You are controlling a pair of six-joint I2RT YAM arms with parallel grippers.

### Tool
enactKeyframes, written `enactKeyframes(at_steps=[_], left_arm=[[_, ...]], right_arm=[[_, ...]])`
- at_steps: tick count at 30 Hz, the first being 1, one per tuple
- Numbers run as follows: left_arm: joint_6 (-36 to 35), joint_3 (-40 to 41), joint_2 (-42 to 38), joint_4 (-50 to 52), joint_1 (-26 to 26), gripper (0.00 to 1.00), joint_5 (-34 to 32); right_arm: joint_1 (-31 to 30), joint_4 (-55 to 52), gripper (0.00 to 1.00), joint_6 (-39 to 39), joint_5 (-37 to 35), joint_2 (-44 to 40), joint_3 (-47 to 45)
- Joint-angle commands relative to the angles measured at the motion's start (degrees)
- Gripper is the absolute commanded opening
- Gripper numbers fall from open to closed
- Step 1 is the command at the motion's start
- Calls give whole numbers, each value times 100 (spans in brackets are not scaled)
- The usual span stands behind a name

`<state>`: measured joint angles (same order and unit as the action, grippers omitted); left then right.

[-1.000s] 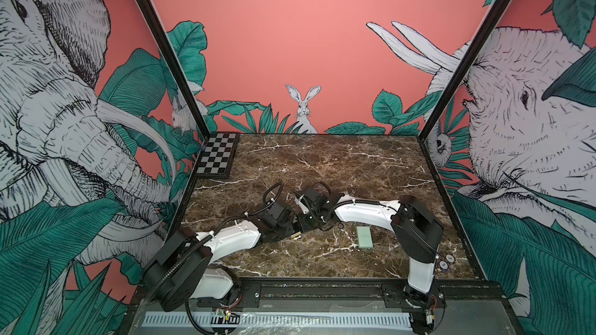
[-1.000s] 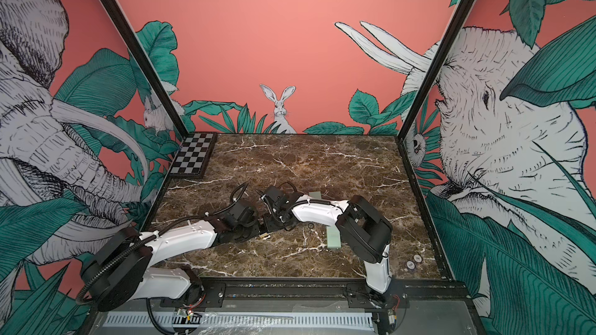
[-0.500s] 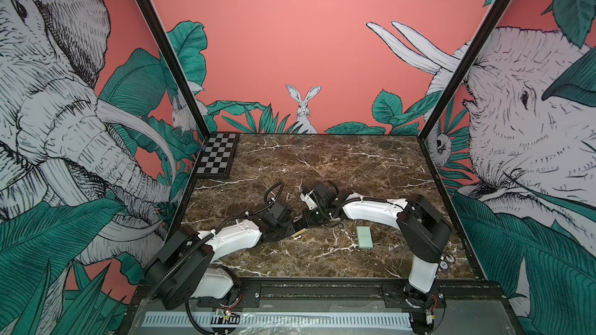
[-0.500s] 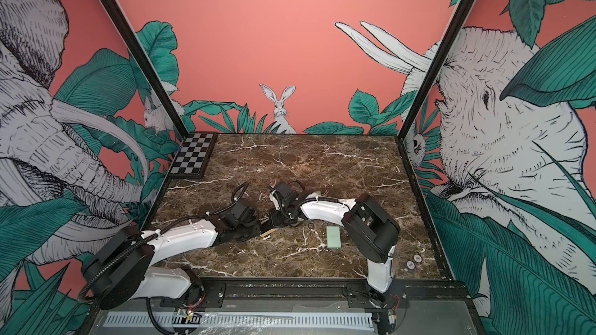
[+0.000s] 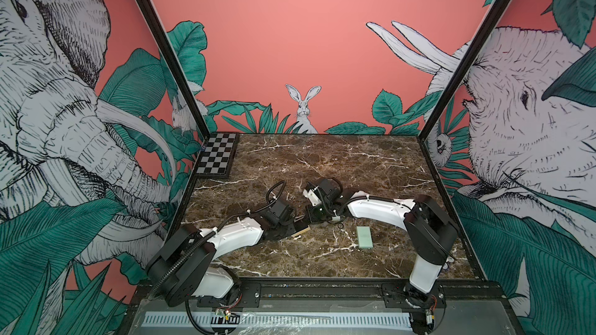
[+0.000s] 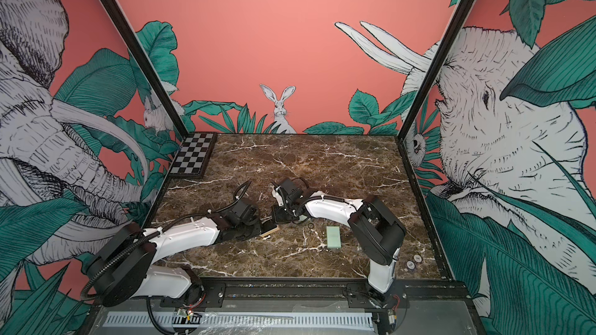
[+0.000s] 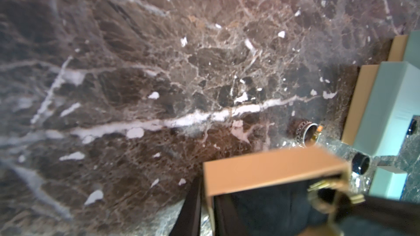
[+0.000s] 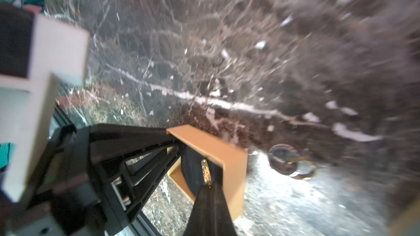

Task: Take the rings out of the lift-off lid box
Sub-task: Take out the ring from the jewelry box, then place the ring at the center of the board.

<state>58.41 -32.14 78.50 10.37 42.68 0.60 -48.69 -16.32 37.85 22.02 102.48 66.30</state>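
Box (image 8: 218,153): lower centre of frame, tilted, wall clamped by left end effector (image 8: 173,141). Right end effector (image 8: 207,183): nearer arm, closed on gold ring (image 8: 205,171), held edge-on inside box mouth. Loose rings (image 7: 303,132): on desk (image 7: 159,64), right of frame. Lid (image 5: 364,236): well apart.

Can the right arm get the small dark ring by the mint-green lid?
Probably not yet: the small dark ring lies unblocked, but the right gripper is shut on a thin gold ring.

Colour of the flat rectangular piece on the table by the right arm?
The rectangular piece is plain mint green, clearest in a top view.
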Motion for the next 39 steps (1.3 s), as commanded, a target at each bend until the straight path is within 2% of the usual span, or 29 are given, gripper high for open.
enactKeyframes(at_steps=[1,5,10,14,29,30,33,39], left_arm=[[-59,-2,92,551,21,16,-91],[-59,-16,64,563,10,16,-92],[-135,-112,-48,713,13,19,-158],[-266,-311,-146,946,13,27,-284],[-694,-832,63,1240,11,45,-393],[-731,-866,107,1261,16,46,-371],[-860,-984,248,1428,8,48,-349],[-1026,-1088,399,1689,15,52,-339]], right_arm=[[79,-68,0,-146,-53,-150,1],[83,-61,0,-135,-27,-121,-47],[205,-166,0,-179,-541,-408,-310],[289,-423,0,-285,-733,-292,-368],[309,-704,0,-426,-581,-96,-570],[316,-720,8,-451,-599,-113,-586],[313,-698,19,-453,-626,-221,-651],[315,-921,26,-588,-863,-421,-568]])
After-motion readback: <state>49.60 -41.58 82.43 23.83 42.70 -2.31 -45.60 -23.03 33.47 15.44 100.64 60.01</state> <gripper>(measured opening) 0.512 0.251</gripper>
